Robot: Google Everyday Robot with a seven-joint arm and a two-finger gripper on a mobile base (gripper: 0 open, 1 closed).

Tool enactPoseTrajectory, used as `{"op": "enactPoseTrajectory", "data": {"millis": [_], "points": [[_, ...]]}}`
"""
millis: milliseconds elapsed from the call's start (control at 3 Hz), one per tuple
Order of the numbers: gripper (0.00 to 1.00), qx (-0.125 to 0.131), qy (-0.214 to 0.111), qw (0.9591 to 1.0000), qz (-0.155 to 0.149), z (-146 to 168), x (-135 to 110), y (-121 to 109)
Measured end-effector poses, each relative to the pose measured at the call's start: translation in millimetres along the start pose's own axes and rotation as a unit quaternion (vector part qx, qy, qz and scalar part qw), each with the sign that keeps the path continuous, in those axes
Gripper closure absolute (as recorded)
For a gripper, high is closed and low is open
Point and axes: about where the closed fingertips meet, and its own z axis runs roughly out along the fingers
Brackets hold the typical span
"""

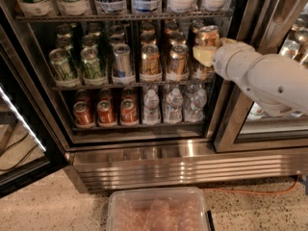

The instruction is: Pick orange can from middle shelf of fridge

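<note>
The fridge stands open with a dark interior. Its middle shelf holds green cans, a blue-silver can and orange cans. My gripper is at the right end of that shelf, on the end of my white arm. It is shut on an orange can, which stands upright and a little higher than its neighbours. A pale finger covers the can's lower half. Another orange can stands just left of it.
Green cans fill the shelf's left. The rack below holds red cans and water bottles. The open glass door is at the left, the steel door post just right. A clear plastic bin lies on the floor.
</note>
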Motion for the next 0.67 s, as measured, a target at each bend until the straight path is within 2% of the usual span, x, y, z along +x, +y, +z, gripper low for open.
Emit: {"op": "enactPoseTrajectory", "data": {"millis": [333,667], "points": [[1.0,-0.018,0.035,0.9991,0.015,-20.1,6.5,-4.8],[1.0,-0.019,0.037,0.9991,0.014,-20.8,7.1,-5.5]]}}
